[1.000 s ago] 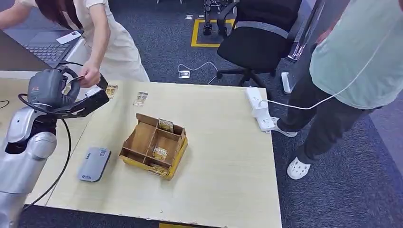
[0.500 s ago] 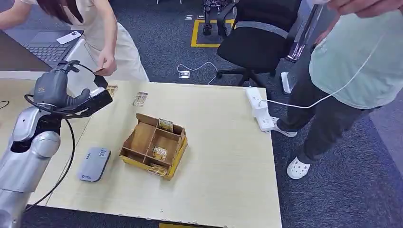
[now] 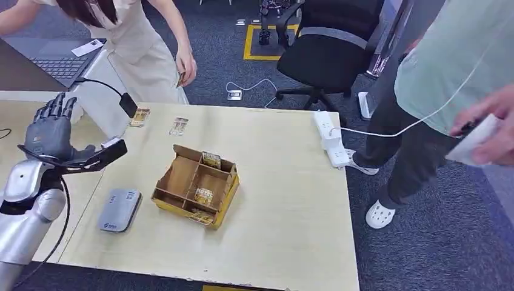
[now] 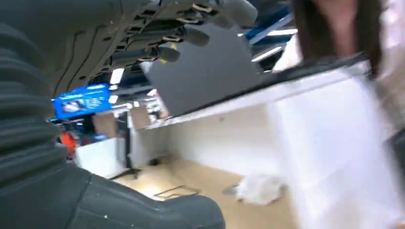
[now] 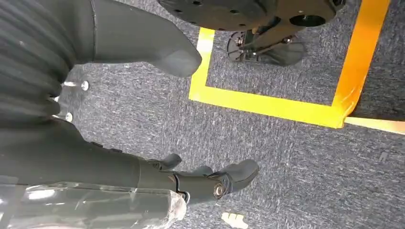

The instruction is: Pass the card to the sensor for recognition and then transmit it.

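My left hand [image 3: 51, 126] is raised over the table's left side, fingers spread and palm empty. In the left wrist view its fingers [image 4: 188, 26] and thumb [image 4: 143, 210] stand wide apart with nothing between them. A person at the back left holds a small card [image 3: 181, 77] in a hand, well away from mine. The grey card sensor [image 3: 120, 209] lies flat near the table's front left. A cardboard box [image 3: 195, 185] with compartments holding gold cards sits mid-table. My right hand [image 5: 191, 181] hangs over the carpet, thumb apart from the fingers, empty.
Two loose cards [image 3: 140, 116] [image 3: 179, 125] lie near the table's back edge. A white power strip [image 3: 331, 138] sits at the right edge. A second person [image 3: 448, 79] stands at the right holding a white object. A laptop [image 3: 57, 60] and an office chair [image 3: 330, 45] are behind.
The person took the card from my left hand and drew it away to the right. My left hand opened its fingers and moved a little lower and leftward.
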`<state>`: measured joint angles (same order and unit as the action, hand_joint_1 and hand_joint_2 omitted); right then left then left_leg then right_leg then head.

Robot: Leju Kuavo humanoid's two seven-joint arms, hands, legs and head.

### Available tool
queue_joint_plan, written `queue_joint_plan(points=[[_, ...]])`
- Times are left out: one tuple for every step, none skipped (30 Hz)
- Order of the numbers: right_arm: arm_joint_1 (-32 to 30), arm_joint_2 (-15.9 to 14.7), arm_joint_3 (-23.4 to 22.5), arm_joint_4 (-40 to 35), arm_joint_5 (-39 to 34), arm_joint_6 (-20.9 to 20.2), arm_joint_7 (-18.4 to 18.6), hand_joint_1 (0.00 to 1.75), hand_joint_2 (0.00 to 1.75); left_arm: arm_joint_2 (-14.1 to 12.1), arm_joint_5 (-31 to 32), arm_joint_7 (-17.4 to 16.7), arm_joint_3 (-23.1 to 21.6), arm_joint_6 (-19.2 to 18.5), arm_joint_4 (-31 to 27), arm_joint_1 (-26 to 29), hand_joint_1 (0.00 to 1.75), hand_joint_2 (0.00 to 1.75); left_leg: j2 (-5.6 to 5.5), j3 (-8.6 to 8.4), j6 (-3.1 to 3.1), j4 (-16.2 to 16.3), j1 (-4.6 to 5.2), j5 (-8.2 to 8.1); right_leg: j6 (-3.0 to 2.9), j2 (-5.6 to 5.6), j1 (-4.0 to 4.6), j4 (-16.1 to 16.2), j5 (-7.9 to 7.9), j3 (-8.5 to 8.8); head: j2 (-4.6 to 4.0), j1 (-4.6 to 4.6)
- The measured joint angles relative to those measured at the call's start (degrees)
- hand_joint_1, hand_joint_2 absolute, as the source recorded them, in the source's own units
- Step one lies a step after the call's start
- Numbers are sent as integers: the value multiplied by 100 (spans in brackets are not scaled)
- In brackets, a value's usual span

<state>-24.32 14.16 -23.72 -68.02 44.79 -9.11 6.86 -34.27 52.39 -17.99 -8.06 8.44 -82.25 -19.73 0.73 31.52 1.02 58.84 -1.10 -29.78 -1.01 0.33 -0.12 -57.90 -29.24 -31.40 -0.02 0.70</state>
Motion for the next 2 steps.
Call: queue_joint_plan(points=[[0,17,-30,-13,22,-11,-7,0,175,-20,87,-30,74,48,58,80,0,175,-3,2,0,0,0,0,0,-2,0,0,0,3,0,0],[-1,37,-61,-33,42,-15,-11,0,175,-55,157,-92,155,112,114,184,0,175,-1,0,0,0,0,0,0,-1,0,0,0,2,0,-2]])
